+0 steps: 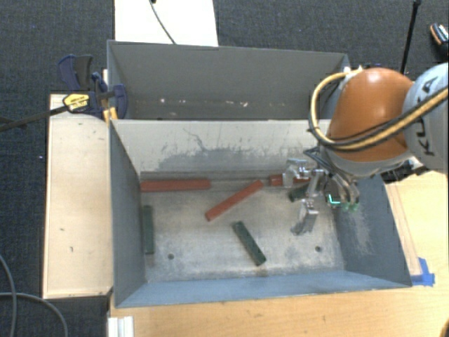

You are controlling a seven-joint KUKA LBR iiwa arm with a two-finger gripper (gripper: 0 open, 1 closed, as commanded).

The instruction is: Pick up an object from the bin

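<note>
The gripper [306,222] is seen low over the floor of the bin [210,146], in its right part; whether it is open or closed cannot be told. Nearest to it, a short red block [276,180] is set against the far wall, just to its left. A tilted red bar [233,201] and a dark green bar [250,243] are laid further left, apart from it.

The claw [309,220] hangs right of the slanted bar [233,200], in the bin [127,209].
</note>
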